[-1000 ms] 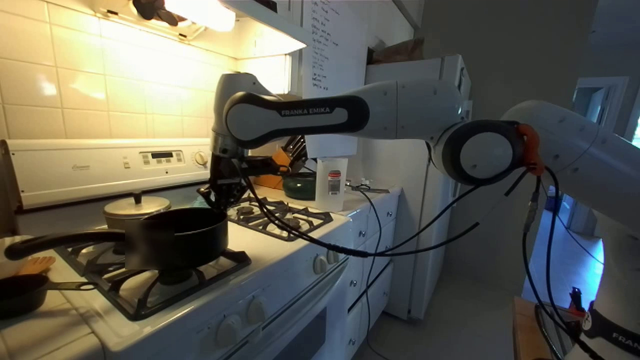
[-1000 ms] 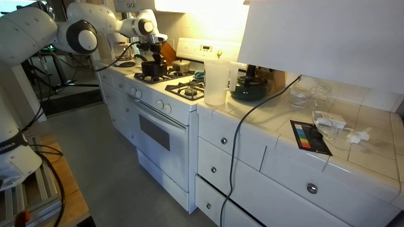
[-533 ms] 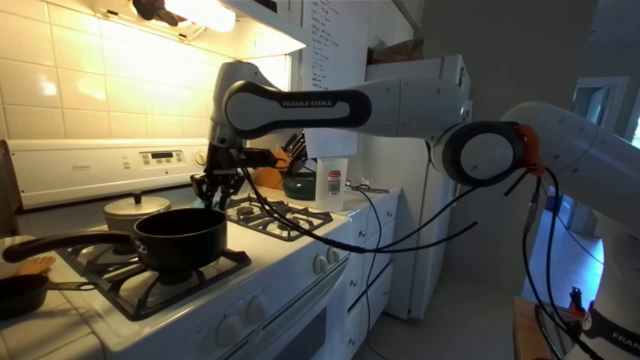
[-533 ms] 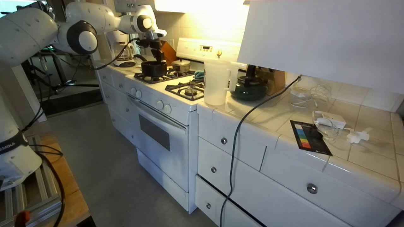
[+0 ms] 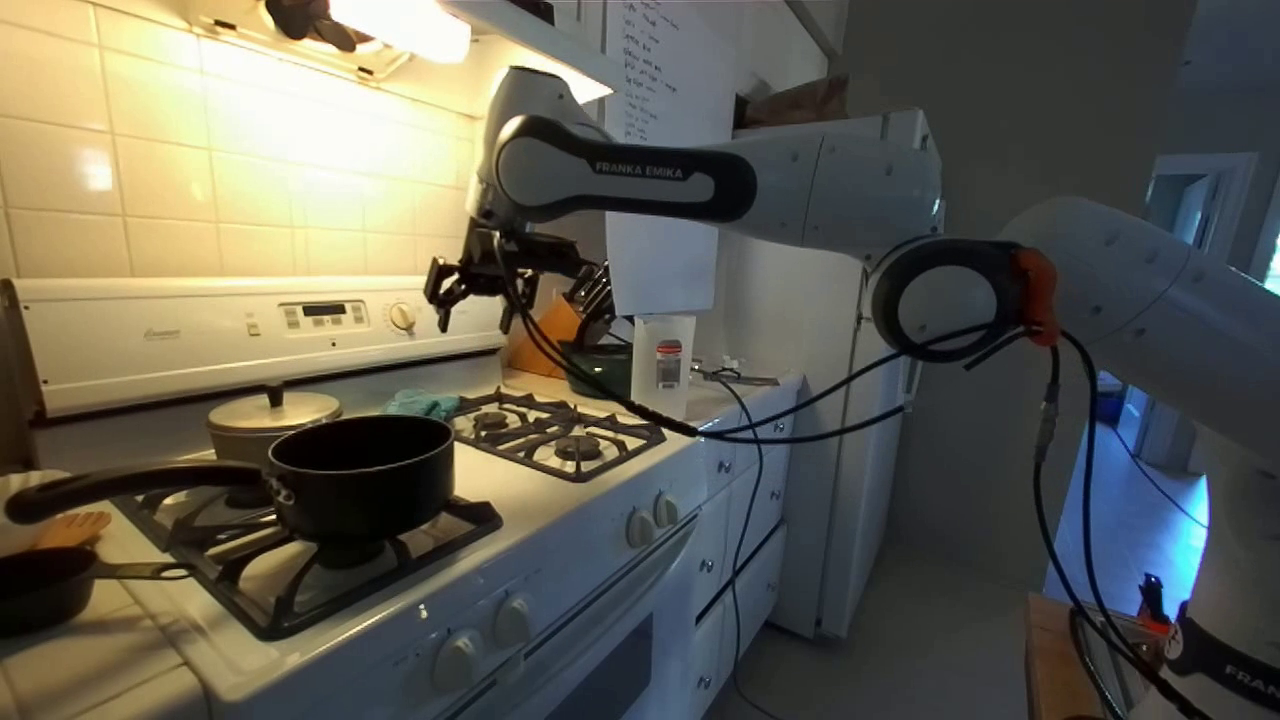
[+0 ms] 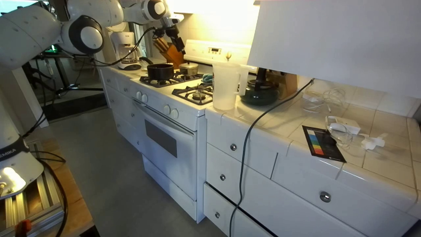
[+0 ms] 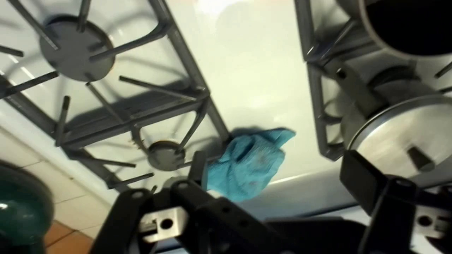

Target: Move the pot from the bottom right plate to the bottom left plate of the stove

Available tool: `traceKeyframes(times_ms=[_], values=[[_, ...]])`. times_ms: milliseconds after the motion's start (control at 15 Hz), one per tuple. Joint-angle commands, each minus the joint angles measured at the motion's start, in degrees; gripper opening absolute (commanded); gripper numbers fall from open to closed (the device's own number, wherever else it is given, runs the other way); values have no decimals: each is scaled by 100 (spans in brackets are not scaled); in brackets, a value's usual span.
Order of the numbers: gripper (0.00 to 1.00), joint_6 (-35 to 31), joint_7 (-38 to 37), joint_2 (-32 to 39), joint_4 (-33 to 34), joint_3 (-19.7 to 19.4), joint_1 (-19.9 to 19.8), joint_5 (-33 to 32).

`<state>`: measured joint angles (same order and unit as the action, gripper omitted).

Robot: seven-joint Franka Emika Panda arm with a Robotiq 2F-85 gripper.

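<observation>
Because the pot [image 5: 365,505] is seen seated upright on the bottom left burner [image 5: 348,555], with its long handle [image 5: 130,483] turned outward, away from the right-hand side, the task is judged to be all but finished. Nothing is seen on the bottom right burner [image 7: 77,49], and nothing is gripped by the end effector [image 7: 279,173], which is held well above the stove [image 5: 520,495] with its fingers [image 7: 360,176] spread wide, apart from the pot in both exterior views. If anything is left, only a full retreat is likely to be needed; no further shift of the pot seems called for. As for the containers, the pot is lidless, but only blackness is shown inside it, and its floor cannot be made out. Toward the back of the stove, just beside it, a silver pot [image 5: 235,440] is covered by a lid [image 5: 300,408], so its contents are hidden. On the counter [image 6: 286,126], a cloudy jug [image 6: 227,87] is seen beside a green pot [image 6: 260,96]; what either holds cannot be told. A shallow pan [image 5: 40,595] is cut off by the edge of an exterior view, and dark-handled knives [image 5: 592,290] are kept in a wooden block [image 5: 545,340].
</observation>
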<state>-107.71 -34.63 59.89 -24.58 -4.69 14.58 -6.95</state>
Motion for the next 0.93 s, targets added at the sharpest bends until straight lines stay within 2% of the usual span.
traceKeyframes(times_ms=[0, 200, 400, 600, 667, 867], values=[[100, -59, -683, -179, 3, -375, -273, -113], [100, 420, -1211, -319, -30, -774, -378, -361], [100, 954, -1768, -409, -34, -1014, -463, -549], [100, 1345, -2208, -475, -8, -928, -626, -433], [100, 1118, -1908, -385, 5, -900, -585, -521], [100, 1199, -2057, -403, 5, -900, -656, -518]])
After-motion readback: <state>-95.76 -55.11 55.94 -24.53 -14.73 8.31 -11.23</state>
